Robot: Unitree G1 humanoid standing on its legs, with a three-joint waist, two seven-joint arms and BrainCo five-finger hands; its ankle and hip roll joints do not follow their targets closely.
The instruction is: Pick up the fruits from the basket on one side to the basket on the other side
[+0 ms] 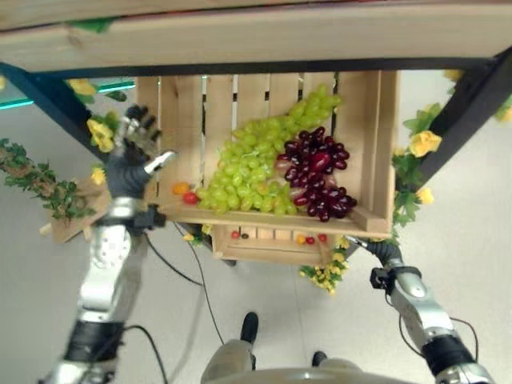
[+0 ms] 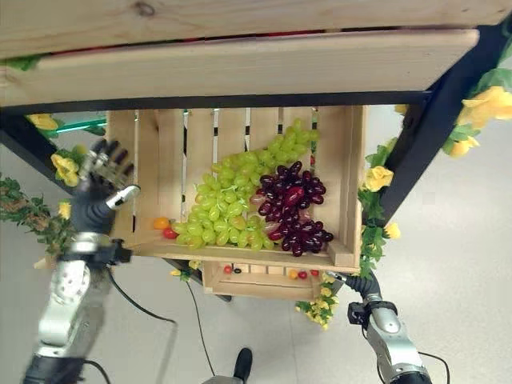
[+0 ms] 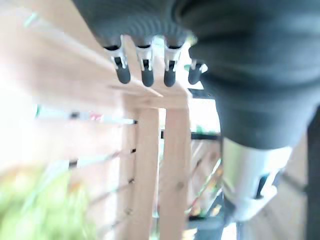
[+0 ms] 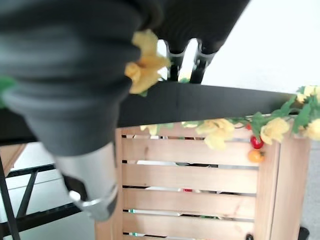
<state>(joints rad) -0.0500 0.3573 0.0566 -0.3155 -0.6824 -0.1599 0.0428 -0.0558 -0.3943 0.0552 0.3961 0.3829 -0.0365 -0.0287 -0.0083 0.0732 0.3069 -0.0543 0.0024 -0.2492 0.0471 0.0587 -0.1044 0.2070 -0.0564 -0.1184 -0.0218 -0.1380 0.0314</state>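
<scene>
No writing can be read on anything here. The slatted wooden crate (image 1: pixel 376 136) holds a lumpy heap of green grapes (image 1: pixel 256 164) touching a glossy dark red bunch (image 1: pixel 318 172), with 2 small round fruits (image 1: pixel 185 192), 1 orange and 1 red, in its corner. A second, lower crate (image 1: pixel 272 246) holds tiny red and orange fruits. The left hand (image 1: pixel 132 156) is raised beside the upper crate, fingers spread and empty. The right hand (image 4: pixel 187 60) sits among yellow flowers (image 4: pixel 145 60), open and empty.
</scene>
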